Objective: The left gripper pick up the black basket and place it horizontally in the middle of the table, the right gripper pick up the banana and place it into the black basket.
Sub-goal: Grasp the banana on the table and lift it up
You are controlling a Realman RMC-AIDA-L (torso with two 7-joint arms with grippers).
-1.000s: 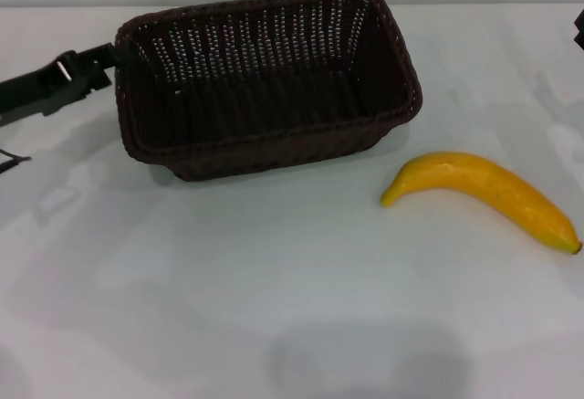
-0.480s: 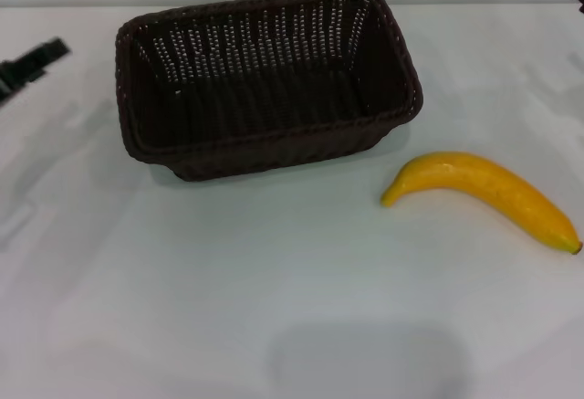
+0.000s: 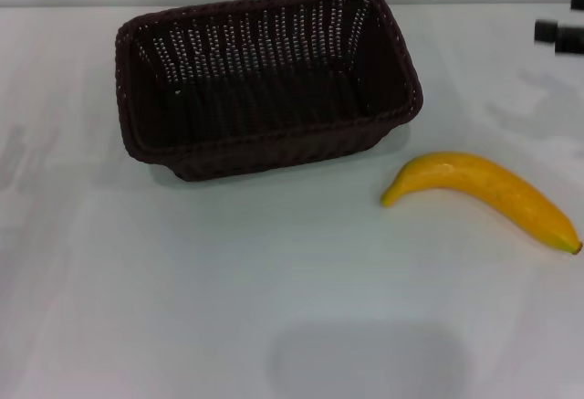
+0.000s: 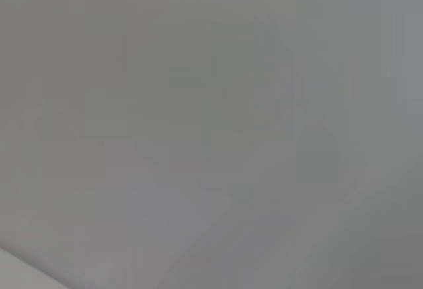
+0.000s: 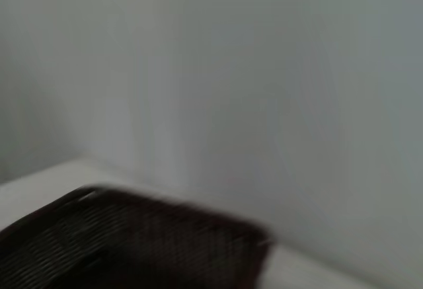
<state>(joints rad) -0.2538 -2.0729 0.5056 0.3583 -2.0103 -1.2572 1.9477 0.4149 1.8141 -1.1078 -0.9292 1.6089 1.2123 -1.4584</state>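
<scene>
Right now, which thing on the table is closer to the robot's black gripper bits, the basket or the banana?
The banana. It lies on the table's right side, below the right gripper at the far right edge; the black basket sits further left.

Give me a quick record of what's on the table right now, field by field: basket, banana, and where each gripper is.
basket: black basket, upright, open side up, nothing inside, lying lengthwise across the back of the table
banana: yellow banana flat on the table, to the right of the basket and nearer the robot, not touching it
left gripper: not in view
right gripper: only small black parts at the far right edge of the head view, clear of the banana
task stage: basket looks placed; banana not yet picked up
</scene>
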